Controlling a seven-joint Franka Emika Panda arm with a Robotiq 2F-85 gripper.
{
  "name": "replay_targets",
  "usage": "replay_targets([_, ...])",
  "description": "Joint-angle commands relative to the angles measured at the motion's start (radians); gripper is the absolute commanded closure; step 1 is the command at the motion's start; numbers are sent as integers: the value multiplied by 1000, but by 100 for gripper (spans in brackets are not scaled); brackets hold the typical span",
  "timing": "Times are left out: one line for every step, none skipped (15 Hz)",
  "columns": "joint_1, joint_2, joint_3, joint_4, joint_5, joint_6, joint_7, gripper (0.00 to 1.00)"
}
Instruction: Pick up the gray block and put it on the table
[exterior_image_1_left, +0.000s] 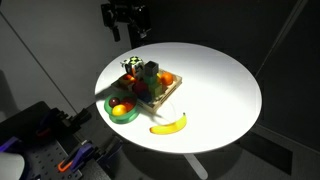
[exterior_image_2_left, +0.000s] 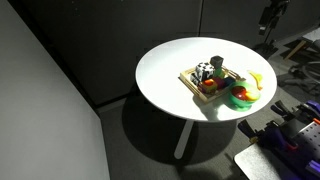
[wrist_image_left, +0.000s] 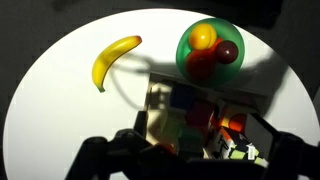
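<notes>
The round white table (exterior_image_1_left: 220, 90) holds a small wooden tray (exterior_image_1_left: 176, 84) packed with coloured toy blocks. A dark grayish block (exterior_image_1_left: 150, 70) stands at the tray's back; it also shows in an exterior view (exterior_image_2_left: 214, 63). In the wrist view the tray (wrist_image_left: 150, 110) lies in the gripper's shadow, and I cannot pick the gray block out there. My gripper (exterior_image_1_left: 128, 32) hangs high above the table's far edge, well clear of the tray, open and empty. It shows small at the top of an exterior view (exterior_image_2_left: 272, 15).
A green bowl (exterior_image_1_left: 110, 105) of toy fruit sits beside the tray, also in the wrist view (wrist_image_left: 182, 50). A yellow banana (exterior_image_1_left: 170, 125) lies on the table near the front edge, also in the wrist view (wrist_image_left: 112, 58). Dark floor surrounds the table.
</notes>
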Motion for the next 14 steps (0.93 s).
replay_targets([-21, 6, 21, 7, 3, -4, -1, 0])
replay_targets([-22, 7, 21, 10, 3, -5, -1, 0])
replay_targets([-22, 7, 21, 11, 3, -6, -1, 0])
replay_targets([-22, 7, 21, 11, 3, -6, 0, 0])
replay_targets([-22, 7, 21, 11, 3, -6, 0, 0])
replay_targets([-22, 7, 21, 12, 3, -6, 0, 0])
replay_targets([-21, 13, 22, 15, 10, 7, -3, 0])
replay_targets([-20, 23, 26, 22, 9, 23, 7, 0])
replay_targets([-19, 33, 29, 29, 9, 37, 15, 0])
replay_targets([-17, 54, 32, 46, 19, 47, 14, 0])
replay_targets([-16, 66, 36, 54, 25, 57, 11, 0])
replay_targets([-15, 88, 40, 72, 35, 67, 13, 0])
replay_targets([-15, 104, 44, 85, 43, 75, 8, 0])
replay_targets([-15, 126, 48, 103, 51, 88, 6, 0])
